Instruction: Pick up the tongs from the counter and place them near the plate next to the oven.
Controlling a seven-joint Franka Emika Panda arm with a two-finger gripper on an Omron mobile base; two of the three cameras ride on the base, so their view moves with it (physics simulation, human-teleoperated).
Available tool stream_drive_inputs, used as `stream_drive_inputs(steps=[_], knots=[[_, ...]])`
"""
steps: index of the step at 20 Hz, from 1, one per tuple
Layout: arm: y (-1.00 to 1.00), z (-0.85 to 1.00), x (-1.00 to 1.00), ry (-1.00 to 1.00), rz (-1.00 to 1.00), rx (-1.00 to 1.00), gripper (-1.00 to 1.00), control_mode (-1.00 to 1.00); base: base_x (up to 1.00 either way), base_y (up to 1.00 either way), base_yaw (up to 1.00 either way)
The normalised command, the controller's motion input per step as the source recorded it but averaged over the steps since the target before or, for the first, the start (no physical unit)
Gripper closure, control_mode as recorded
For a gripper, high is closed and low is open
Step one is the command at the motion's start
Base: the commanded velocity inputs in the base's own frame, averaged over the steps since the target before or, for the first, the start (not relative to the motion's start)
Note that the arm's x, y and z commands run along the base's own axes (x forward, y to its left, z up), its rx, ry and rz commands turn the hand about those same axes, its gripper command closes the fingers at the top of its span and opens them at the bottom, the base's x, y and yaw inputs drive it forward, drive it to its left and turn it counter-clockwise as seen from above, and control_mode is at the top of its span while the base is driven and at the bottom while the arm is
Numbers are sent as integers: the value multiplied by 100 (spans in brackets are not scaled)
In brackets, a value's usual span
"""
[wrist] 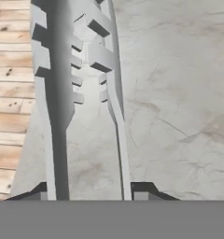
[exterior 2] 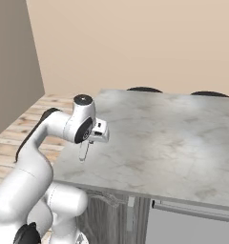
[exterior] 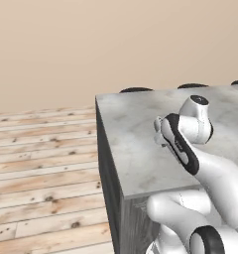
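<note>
The tabletop (exterior 2: 173, 138) spreads wide and bare to the right, giving room to carry. Over its near left corner the claw (exterior 2: 84, 151) is clamped on the tongs (wrist: 81, 93), which hang lifted off the stone, their two toothed arms pinched at the handle end so they travel steady.

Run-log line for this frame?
phase: carry | hand: shut on tongs | tongs: lifted above counter near its corner | plate: not reached
</note>
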Motion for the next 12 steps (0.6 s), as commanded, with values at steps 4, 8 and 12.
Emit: stream_drive_inputs(steps=[4,8,12], knots=[[-6,23,-50,0,0,0,100,-100,0,0,0],[-2,9,-35,0,0,0,100,100,-16,-2,0],[0,0,0,0,0,0,100,100,-73,-12,0]])
